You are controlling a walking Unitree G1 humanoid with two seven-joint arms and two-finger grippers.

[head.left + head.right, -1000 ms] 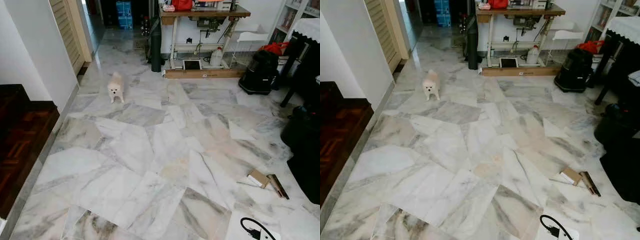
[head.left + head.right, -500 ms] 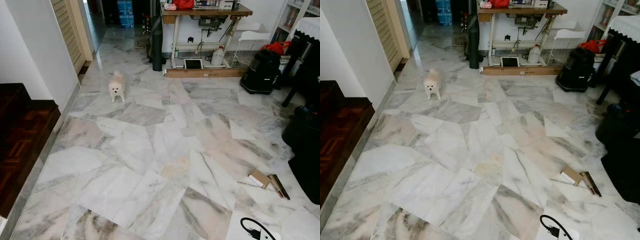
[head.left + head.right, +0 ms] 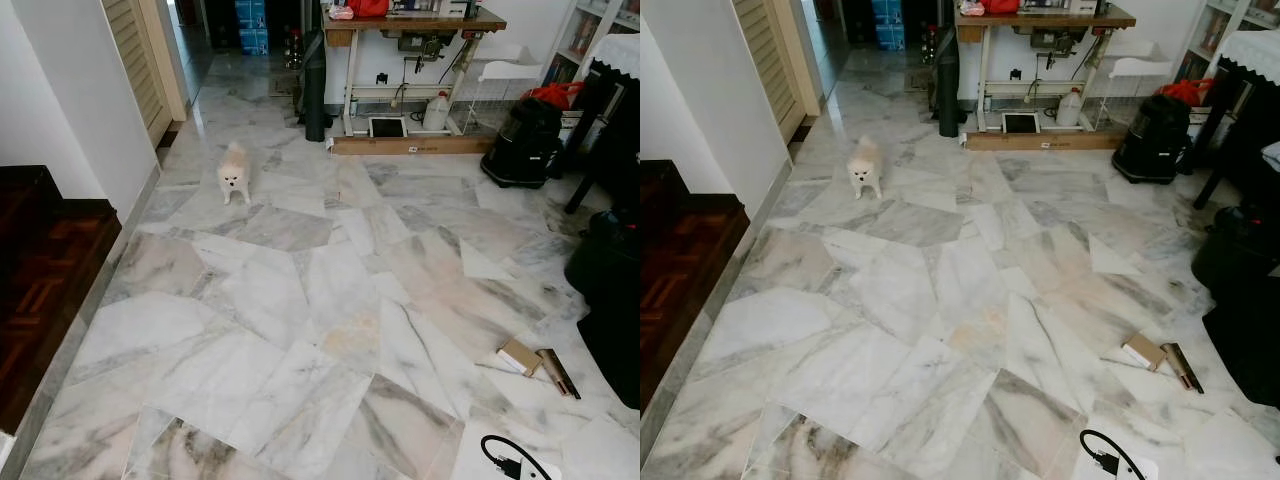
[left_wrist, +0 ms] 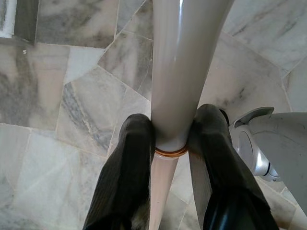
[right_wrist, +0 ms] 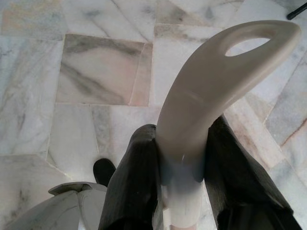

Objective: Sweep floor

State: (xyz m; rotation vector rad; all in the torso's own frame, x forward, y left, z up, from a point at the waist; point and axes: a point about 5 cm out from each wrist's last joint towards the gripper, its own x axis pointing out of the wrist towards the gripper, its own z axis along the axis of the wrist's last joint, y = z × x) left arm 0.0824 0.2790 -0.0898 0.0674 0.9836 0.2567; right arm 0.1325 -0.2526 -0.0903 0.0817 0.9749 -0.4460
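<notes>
From the head views a small white dog (image 3: 233, 172) stands at eleven o'clock on the marble floor (image 3: 300, 300), while the left wrist view has the left gripper (image 4: 170, 143) clamped on a pale pole (image 4: 182, 72), and the right wrist view has the right gripper (image 5: 184, 158) clasping a looped handle (image 5: 216, 81).

The left gripper (image 4: 171, 143) fingers (image 4: 132, 163) clamp a pale broom pole (image 4: 180, 72) above marble floor (image 4: 57, 96).
</notes>
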